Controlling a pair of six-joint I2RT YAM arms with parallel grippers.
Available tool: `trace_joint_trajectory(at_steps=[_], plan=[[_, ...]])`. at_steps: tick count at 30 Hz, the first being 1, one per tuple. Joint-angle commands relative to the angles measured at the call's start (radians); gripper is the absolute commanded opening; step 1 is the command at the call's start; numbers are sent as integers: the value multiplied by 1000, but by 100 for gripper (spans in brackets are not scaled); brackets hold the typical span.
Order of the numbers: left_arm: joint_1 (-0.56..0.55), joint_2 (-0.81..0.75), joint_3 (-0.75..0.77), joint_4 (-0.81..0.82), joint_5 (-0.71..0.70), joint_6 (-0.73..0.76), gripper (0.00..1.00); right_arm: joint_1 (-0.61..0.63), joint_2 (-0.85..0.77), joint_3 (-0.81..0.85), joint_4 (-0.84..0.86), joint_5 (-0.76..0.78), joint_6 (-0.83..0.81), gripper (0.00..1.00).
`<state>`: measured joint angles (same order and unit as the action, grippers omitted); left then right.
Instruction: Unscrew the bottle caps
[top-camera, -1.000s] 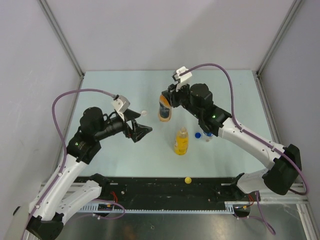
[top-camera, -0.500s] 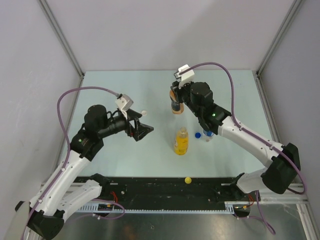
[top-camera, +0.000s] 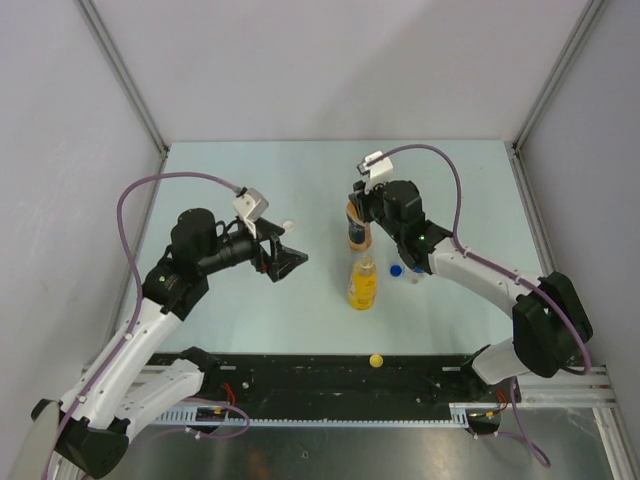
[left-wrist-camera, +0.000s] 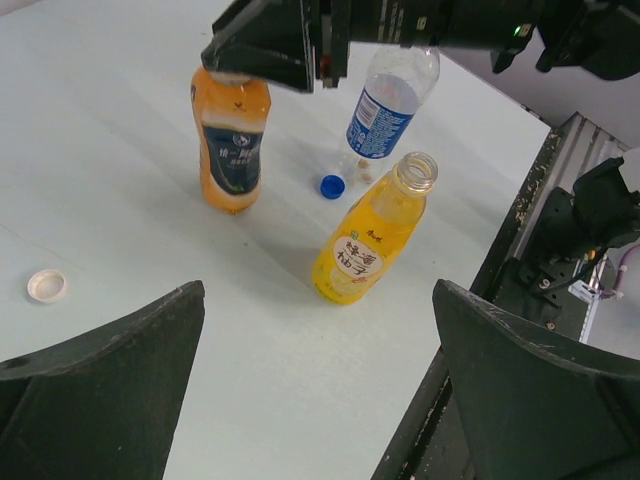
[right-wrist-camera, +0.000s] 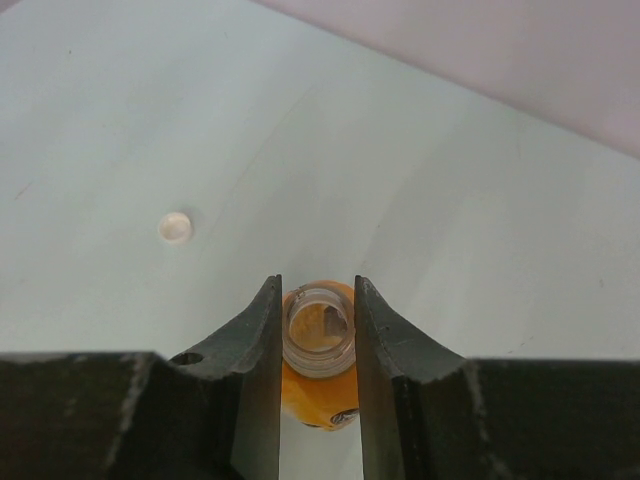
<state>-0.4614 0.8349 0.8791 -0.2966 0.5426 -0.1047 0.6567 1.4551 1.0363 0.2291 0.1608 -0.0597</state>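
Pale green table (top-camera: 230, 170) bears bottles (top-camera: 363, 284) between seemingly plain grey walls (top-camera: 330, 60).

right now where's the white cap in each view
Top external: the white cap lies left of centre, to the left of the orange bottle.
Left wrist: the cap is at the far left edge, lower half, down-left of the orange bottle.
Right wrist: the cap is left of centre, up-left of the orange bottle's open neck.
Shared landmark: the orange bottle.
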Motion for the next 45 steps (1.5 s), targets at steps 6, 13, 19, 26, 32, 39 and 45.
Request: trace_joint_trajectory(at_steps=[6,13,19,26,32,39,45], plan=[[4,-11,-15,30,-2,25,99,-6,39,-56,144,-48,39,15],[4,-11,-21,30,-7,28,99,-16,1,-84,159,-83,65,57],[4,-10,-24,30,-5,31,99,-31,-62,-86,173,-138,115,83],[4,-15,-33,30,-3,32,99,-60,-138,-86,214,-289,194,99],[4,-5,-35,29,-3,26,99,-87,-177,-87,225,-353,251,99],[4,59,-10,31,2,3,100,-108,-203,-86,211,-373,294,99],[4,141,5,30,-31,-43,99,-145,-234,-86,167,-372,344,99]])
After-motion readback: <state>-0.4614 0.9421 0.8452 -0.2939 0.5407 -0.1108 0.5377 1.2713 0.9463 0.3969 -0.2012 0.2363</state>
